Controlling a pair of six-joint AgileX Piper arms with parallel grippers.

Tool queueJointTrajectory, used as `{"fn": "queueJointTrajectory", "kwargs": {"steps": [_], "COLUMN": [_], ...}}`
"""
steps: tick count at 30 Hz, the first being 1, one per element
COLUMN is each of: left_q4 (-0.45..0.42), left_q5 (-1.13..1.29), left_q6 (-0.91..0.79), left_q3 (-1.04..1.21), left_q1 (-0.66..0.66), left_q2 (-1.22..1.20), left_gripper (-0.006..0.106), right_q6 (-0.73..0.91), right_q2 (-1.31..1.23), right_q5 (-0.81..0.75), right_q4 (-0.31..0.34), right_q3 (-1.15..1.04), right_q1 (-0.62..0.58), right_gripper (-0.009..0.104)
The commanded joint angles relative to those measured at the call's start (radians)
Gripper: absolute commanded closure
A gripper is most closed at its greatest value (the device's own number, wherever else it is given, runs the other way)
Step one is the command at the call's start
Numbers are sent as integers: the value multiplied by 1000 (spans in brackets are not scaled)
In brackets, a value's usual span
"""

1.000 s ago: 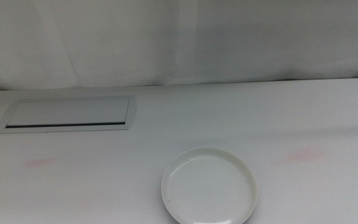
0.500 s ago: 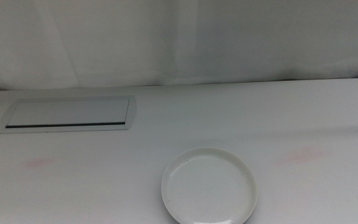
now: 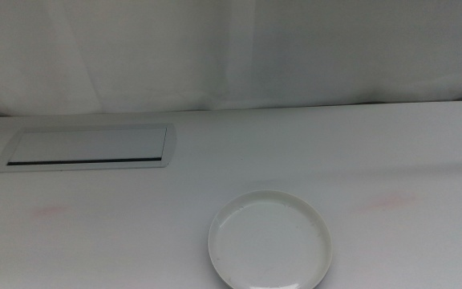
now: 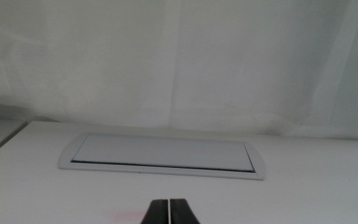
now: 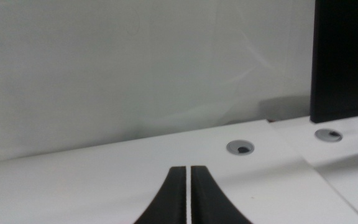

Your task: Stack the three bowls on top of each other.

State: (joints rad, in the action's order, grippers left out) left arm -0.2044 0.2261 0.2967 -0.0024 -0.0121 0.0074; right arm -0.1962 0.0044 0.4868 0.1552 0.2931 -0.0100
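One white bowl (image 3: 269,240) rests upright on the white table (image 3: 335,152) near the front edge, a little right of centre in the middle view. No other bowl shows in any view. Neither arm appears in the middle view. My left gripper (image 4: 169,206) is shut with nothing in it and faces the flat white panel (image 4: 162,155). My right gripper (image 5: 187,180) is shut and empty too, pointing over bare table toward a small round hole (image 5: 240,147).
The flat white rectangular panel (image 3: 87,148) is set into the table at the back left. A white curtain (image 3: 231,52) hangs behind the table. A dark upright panel (image 5: 345,59) stands at the table's edge near the right gripper.
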Motion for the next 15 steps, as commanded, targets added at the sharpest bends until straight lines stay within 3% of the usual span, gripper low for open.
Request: {"fn": "queueJointTrajectory", "kwargs": {"steps": [1, 6, 15], "left_q4": [3, 3, 3], "left_q5": [-13, -13, -13], "left_q6": [4, 4, 4], "left_q3": [39, 39, 39], "left_q1": [2, 2, 2], "left_q2": [-35, -35, -35], "left_gripper": [102, 102, 102], "right_q6": [-60, -144, -145], "right_q2": [-38, -38, -38], "right_q5": [-66, -232, -293], "right_q4": [17, 57, 78], "right_q3": [-41, -149, -289], "right_q1": [-3, -3, -3], "right_gripper": [98, 98, 98]}}
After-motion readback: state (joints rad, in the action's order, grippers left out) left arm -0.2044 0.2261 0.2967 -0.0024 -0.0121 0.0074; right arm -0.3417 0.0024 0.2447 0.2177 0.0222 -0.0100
